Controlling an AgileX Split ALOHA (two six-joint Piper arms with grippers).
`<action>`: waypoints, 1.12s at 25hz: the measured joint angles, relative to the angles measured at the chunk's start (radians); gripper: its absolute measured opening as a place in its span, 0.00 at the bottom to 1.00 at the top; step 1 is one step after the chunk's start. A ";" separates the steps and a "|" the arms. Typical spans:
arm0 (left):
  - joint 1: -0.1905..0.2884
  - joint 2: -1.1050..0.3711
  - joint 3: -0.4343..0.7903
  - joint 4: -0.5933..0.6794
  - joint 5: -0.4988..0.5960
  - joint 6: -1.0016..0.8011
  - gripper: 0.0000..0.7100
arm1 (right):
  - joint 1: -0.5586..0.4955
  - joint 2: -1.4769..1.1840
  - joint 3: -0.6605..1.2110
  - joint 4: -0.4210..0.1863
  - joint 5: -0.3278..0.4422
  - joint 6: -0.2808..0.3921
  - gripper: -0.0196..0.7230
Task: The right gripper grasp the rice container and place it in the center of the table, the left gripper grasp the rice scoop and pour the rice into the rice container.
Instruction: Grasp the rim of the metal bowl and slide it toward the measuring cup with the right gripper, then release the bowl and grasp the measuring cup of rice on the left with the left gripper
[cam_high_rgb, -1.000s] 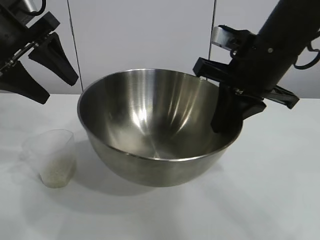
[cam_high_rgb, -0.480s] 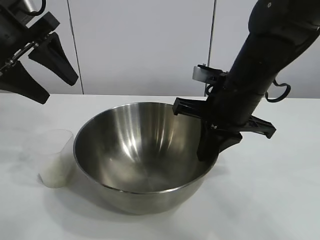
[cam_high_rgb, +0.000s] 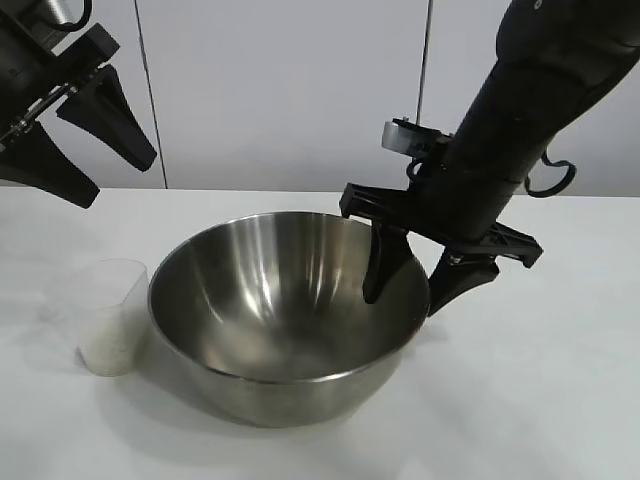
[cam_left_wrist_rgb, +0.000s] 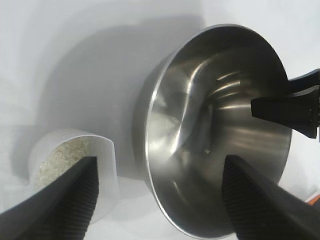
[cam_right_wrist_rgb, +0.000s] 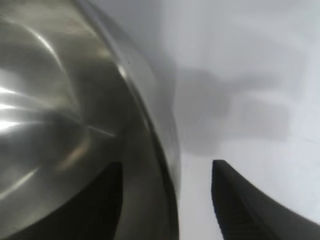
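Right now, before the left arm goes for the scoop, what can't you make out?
- Scoop tab handle: not visible in any view.
- Rice depth: left wrist view, left finger covers the near side.
- Bowl underside: hidden by its own wall.
- Left gripper: exterior view, body cut off by the edge.

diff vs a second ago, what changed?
The right gripper lowered the rice container from a tilted lift onto the table, then opened; its fingers now straddle the rim, released. The left gripper and the rice scoop stayed put.
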 joint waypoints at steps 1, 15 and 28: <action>0.000 0.000 0.000 0.000 0.000 0.000 0.71 | -0.007 -0.004 -0.018 -0.010 0.009 0.000 0.59; 0.000 0.000 0.000 0.000 0.000 0.001 0.71 | -0.347 -0.103 -0.250 -0.453 0.035 0.020 0.59; 0.000 0.000 0.000 0.000 -0.001 0.001 0.71 | -0.704 -0.728 -0.251 -0.556 0.371 0.100 0.58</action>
